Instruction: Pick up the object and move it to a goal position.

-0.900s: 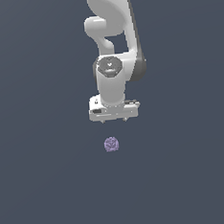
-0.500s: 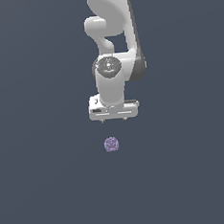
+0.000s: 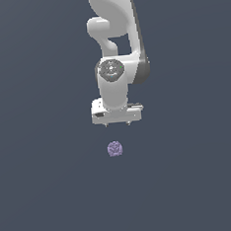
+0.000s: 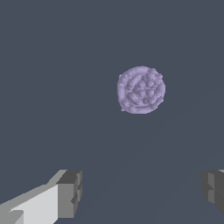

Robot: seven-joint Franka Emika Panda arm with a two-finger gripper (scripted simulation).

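Observation:
The object (image 3: 115,148), a small pale purple bumpy ball, rests on the dark grey floor. In the exterior view the white gripper (image 3: 117,123) hangs just above it in the picture, a gap of floor showing between them. In the wrist view the object (image 4: 141,90) lies apart from the two grey fingertips (image 4: 70,194), which stand wide apart with nothing between them. The gripper (image 4: 142,192) is open and touches nothing.
The white Panda arm (image 3: 115,43) rises behind the gripper toward the top of the exterior view. A plain dark grey floor (image 3: 49,182) fills the rest of both views.
The gripper has shifted very slightly; the ball has stayed in place. The fingers remain open.

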